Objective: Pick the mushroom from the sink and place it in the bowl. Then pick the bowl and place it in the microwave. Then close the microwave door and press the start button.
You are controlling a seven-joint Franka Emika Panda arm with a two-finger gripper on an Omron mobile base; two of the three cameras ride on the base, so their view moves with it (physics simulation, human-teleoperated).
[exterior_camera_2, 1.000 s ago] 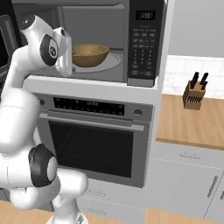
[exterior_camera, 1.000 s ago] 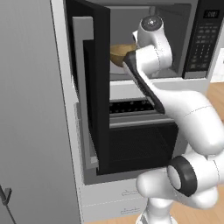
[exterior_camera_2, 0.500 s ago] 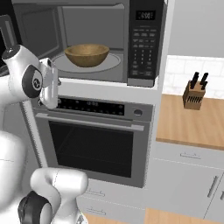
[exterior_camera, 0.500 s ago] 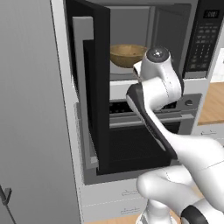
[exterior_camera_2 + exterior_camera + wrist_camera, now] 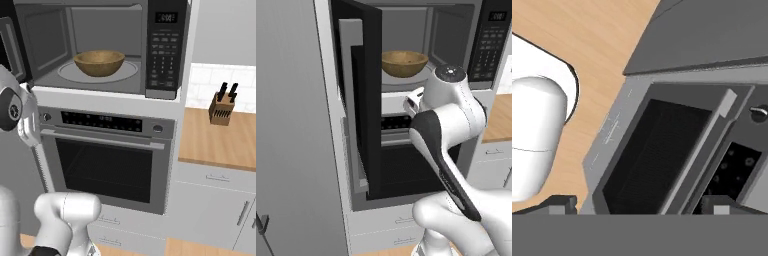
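You are facing a rendered kitchen wall of grey cabinets, with a wooden table top (image 5: 220,142) to the right carrying a knife block (image 5: 222,108). The built-in black microwave with grey steel trim (image 5: 165,50) stands open, and the wide round tan wooden bowl (image 5: 99,62) sits in the middle of its round turntable; you cannot see from here whether the mushroom lies inside it. The wide black microwave door with its steel frame (image 5: 358,95) is swung fully out to the left.

A second ago the arm reached up into the cavity beside the bowl; it has since pulled back and dropped, so the hand now hangs in front of the wall oven with the glass door (image 5: 107,167) below, looking down its face. The end effector (image 5: 637,205) holds nothing, its dark tips standing well apart.

So the placing looks done. Your next move, by my judgement, is to get round the door's outer face and push it shut, then reach the keypad strip (image 5: 162,55).
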